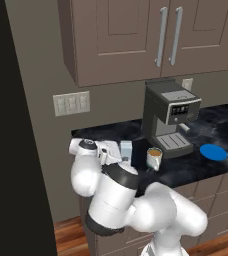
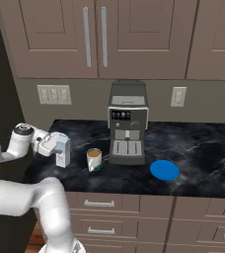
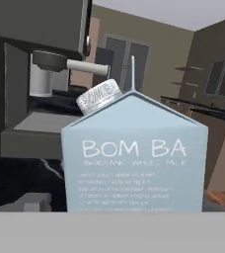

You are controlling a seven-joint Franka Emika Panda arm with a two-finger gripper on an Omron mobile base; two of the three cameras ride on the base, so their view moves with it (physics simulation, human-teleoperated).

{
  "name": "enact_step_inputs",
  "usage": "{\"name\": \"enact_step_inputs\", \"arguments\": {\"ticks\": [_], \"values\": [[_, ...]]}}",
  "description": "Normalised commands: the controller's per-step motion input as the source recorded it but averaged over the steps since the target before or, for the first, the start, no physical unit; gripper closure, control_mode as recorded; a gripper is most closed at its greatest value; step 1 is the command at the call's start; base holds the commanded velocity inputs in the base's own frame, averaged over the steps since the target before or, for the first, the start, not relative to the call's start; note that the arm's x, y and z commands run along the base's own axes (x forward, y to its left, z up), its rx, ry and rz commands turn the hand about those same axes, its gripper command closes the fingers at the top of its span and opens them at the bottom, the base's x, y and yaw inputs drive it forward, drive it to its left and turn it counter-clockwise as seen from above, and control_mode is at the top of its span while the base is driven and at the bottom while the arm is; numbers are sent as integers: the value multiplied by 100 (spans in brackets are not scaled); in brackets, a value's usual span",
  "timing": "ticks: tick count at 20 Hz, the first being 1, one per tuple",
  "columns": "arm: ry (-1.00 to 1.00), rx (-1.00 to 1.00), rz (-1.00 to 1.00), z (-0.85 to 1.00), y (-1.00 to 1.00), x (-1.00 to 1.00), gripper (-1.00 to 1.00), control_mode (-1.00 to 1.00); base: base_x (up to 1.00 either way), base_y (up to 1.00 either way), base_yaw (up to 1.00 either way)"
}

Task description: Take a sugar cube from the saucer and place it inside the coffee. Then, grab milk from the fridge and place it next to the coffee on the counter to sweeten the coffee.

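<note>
Worktop (image 2: 198,148) of black marble look, faint white veins, running right from the black fridge (image 1: 11,125) that closes off the left edge. Taupe drawer fronts (image 2: 134,207) with grey bar pulls underneath; taupe panelled cupboards (image 2: 134,34) with two long grey handles overhead. Grey-brown wall between, with a triple switch plate (image 2: 54,94) on the left and a single outlet (image 2: 178,96) right of centre. Strip of wood floor (image 1: 68,235) at the foot of the fridge.

Coffee machine (image 2: 128,123), boxy, black and grey, set back against the wall at mid-worktop. Coffee (image 2: 94,159) in a small white mug just in front and to the left of it, tan-brown liquid showing. Saucer (image 2: 164,170), flat bright blue, in front and to the right of the machine, well apart from the mug. Milk (image 2: 62,150), pale blue-grey gabled carton, upright on the worktop near its left end, just left of the mug with a narrow gap between.

White arm (image 2: 16,197) reaching in from the left, wrist level with the carton, hand right behind it on the fridge side. Jaws close up against the carton; whether wide or gripping, cannot tell, fingers hidden by wrist and carton. From the hand view, carton face (image 3: 134,163) close up with pale lettering and a white screw cap, the machine showing largely unblocked to its left.
</note>
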Motion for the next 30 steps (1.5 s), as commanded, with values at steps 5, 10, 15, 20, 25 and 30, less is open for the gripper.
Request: {"name": "enact_step_inputs", "arguments": {"ticks": [5, 10, 15, 20, 25, 30], "values": [[-3, -1, -3, 0, 0, -28, -100, -100, 0, 0, 0], [-7, 0, 0, 1, 0, -19, -100, -100, 0, 0, 0], [-11, 0, 0, 21, 0, -6, -100, -100, 0, 0, 0], [-11, 0, 0, 30, 0, -1, -100, -100, 0, 0, 0], [-9, 0, 0, 36, 0, -19, -100, -100, 0, 0, 0], [-10, 0, 0, 56, 1, -34, -100, -100, 0, 0, 0]]}}
